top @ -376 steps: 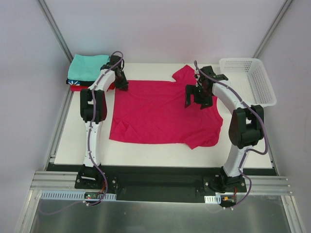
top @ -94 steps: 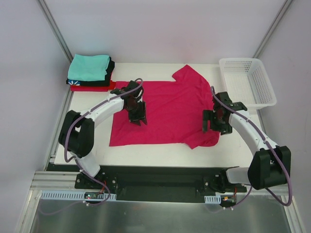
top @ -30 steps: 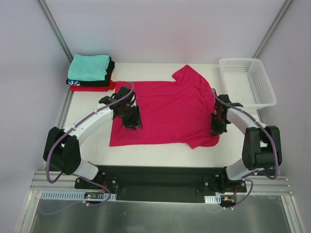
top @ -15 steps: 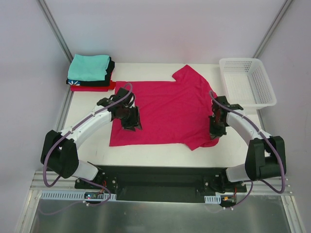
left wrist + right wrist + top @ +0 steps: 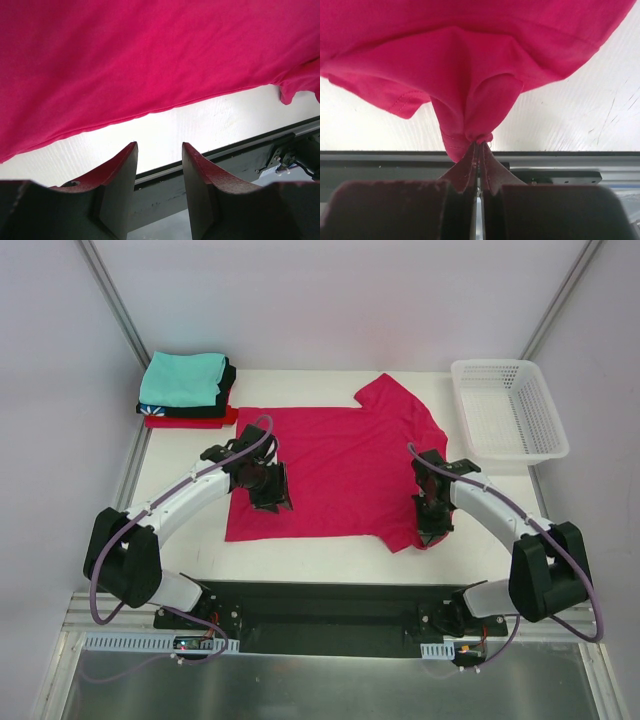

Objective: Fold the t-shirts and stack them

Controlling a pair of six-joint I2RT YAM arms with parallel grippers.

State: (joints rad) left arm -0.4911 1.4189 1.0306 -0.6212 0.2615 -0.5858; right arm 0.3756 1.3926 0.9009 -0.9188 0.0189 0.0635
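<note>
The crimson-pink t-shirt [image 5: 340,465] lies spread flat on the white table [image 5: 300,552], one sleeve pointing to the far side. My right gripper [image 5: 431,530] is at the shirt's near right corner. In the right wrist view it [image 5: 479,143] is shut on a bunched pinch of that cloth [image 5: 470,55], lifted a little off the table. My left gripper [image 5: 273,496] hovers over the shirt's left part. Its jaws [image 5: 159,147] stand open with nothing between them, above the shirt's near hem [image 5: 150,60]. Folded teal [image 5: 182,378], black [image 5: 226,388] and red [image 5: 168,421] t-shirts are stacked at the far left.
A white mesh basket [image 5: 494,364] stands at the far right of the table. The black mounting rail [image 5: 330,600] runs along the near edge. Grey walls with metal posts close in both sides.
My right gripper has shut on the shirt's near right corner and pulled it left and toward the near edge. The left gripper has risen and moved away from the shirt's far left corner.
</note>
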